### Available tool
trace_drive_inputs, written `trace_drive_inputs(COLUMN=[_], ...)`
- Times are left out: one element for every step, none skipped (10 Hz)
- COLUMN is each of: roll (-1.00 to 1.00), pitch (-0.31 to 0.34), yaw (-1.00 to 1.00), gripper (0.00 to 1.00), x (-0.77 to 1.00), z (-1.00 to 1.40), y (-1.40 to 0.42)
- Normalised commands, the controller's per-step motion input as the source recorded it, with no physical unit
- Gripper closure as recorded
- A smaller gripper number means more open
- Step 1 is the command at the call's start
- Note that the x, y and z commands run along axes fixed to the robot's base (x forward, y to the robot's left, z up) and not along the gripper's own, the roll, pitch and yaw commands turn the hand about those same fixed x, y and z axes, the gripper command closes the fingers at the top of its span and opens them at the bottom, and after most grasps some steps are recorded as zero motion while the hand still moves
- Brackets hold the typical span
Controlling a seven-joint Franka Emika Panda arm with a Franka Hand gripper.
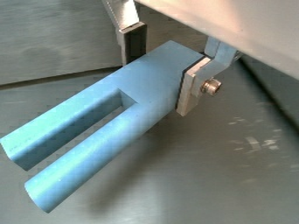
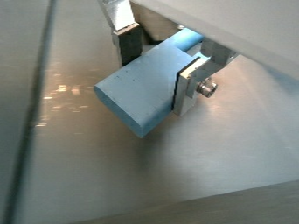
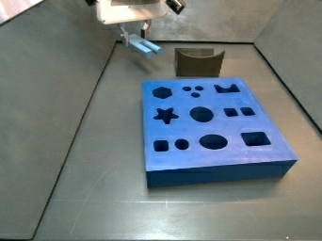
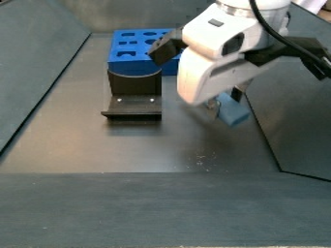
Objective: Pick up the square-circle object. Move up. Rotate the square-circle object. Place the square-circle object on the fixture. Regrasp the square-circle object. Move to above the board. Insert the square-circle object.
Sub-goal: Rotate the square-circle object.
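Your end effector (image 1: 163, 66) clamps the slim light-blue forked peg (image 1: 100, 122) beside the dark olive notched fixture (image 3: 198, 62), above the grey bench (image 3: 88, 179).

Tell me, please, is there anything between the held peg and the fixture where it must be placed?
Nothing visible stands between them. The end effector holds the square-circle object above bare floor, and the fixture stands apart beside it, its notched top open. The board lies nearer the camera, off that path.
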Motion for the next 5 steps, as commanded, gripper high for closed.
trace_drive_inputs(roll=[0.13,0.00,0.00,0.00,0.00], pitch=[-0.051,0.000,0.001,0.001,0.001], yaw=[0.02,-1.00,-1.00,-1.00,-1.00], gripper=[1.00,1.00,1.00,1.00,1.00], x=[-0.05,0.00,0.00,0.01,0.02], z=[0.02,0.00,0.00,0.00,0.00], y=[-0.39,0.00,0.12,0.08,0.06])
